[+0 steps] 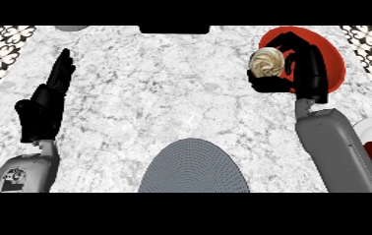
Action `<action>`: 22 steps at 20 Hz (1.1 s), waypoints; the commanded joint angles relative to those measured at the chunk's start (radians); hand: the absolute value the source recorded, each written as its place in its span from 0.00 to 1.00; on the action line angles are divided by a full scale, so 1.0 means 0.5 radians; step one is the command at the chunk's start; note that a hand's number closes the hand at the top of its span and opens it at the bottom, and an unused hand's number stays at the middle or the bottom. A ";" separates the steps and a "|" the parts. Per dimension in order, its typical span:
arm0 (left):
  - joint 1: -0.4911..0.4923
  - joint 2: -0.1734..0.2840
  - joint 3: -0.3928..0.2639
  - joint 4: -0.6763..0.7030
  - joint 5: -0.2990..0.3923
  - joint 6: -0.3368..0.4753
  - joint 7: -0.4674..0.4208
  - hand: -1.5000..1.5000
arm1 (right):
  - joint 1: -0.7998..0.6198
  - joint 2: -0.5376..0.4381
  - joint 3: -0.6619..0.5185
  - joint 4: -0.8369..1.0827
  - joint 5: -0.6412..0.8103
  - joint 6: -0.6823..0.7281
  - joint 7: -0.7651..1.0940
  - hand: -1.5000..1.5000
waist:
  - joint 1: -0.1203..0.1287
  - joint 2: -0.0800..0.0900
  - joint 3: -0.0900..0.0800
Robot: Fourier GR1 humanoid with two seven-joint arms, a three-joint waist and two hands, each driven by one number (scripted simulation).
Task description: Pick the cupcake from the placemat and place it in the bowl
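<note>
- White and grey marbled stone counter top (181, 81): fills the view and carries everything listed below.
- Grey finely ribbed oval placemat (193, 167): lies at the near edge, centre, with nothing on its visible surface.
- Red round bowl (334, 64): sits at the far right of the counter, partly covered by the right hand.
- Right hand (309, 76): black, on a grey forearm rising from the lower right; fingers and thumb curled round the cupcake, holding it at the bowl's left rim.
- Left hand (45, 101): black, at the left edge of the view; fingers straight and pointing away, holding nothing, well apart from the other items.
- Tan cupcake with swirled cream-coloured top (266, 63): gripped in the right hand, off the placemat, overlapping the bowl's left edge; whether it touches the bowl cannot be told.
</note>
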 commanded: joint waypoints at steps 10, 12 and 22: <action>-0.076 -0.021 -0.014 0.035 0.029 -0.056 -0.045 0.50 | -0.446 -0.298 -0.373 1.440 0.252 -0.396 -0.762 1.00 | 0.101 0.035 0.003; -0.156 -0.090 -0.090 0.087 -0.087 0.038 0.010 0.50 | -0.573 -0.306 -0.430 1.652 0.255 -0.472 -0.841 1.00 | 0.092 0.039 0.004; -0.152 -0.015 -0.041 0.025 0.003 -0.080 0.008 0.50 | -0.734 -0.431 -0.779 2.217 -0.105 -0.104 -1.227 0.00 | 0.159 0.061 0.012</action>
